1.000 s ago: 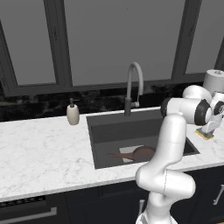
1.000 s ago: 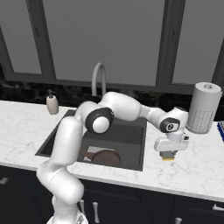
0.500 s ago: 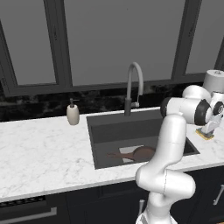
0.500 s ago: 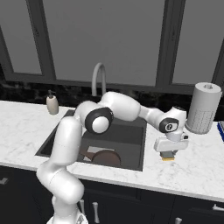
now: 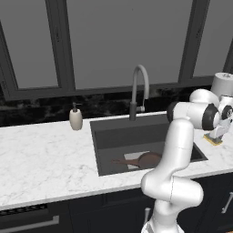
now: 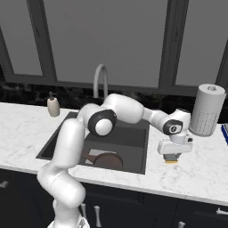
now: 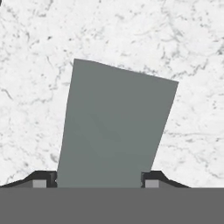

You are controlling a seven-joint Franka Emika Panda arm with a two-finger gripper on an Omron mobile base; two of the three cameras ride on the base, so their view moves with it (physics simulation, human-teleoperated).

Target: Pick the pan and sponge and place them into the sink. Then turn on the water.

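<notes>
One white marble counter [image 5: 41, 159] (grey-veined), dark windows [image 5: 113, 41], black backsplash [image 5: 36, 113]

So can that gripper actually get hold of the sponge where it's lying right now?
Probably yes. The gripper is right down over the sponge on the counter to the right of the sink. In the hand view one fingertip sits on either side of it, with nothing in between.

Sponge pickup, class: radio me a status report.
Hand down over sponge, fingertips either side. Sponge on counter, right of sink. Pan in sink. Nothing obstructing.
</notes>
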